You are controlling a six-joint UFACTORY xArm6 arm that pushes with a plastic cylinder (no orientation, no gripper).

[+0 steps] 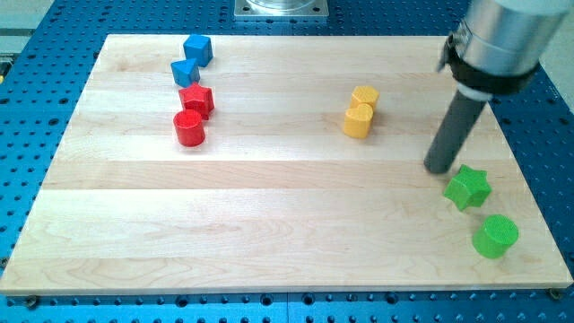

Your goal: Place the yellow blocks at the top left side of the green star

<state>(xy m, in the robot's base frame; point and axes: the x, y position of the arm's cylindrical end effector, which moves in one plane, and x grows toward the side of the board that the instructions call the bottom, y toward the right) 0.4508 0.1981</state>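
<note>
Two yellow blocks sit touching right of the board's centre: a yellow hexagonal block [365, 95] above a yellow block [358, 120] whose shape looks like a heart. The green star [468, 187] lies near the right edge. My tip [439, 168] rests on the board just up and left of the green star, close to it, and well to the right of the yellow blocks.
A green cylinder [495, 236] lies below and right of the green star. At the upper left are two blue blocks [197, 48] [185, 72], a red star [196, 99] and a red cylinder [189, 128]. The wooden board [269, 224] lies on a blue perforated table.
</note>
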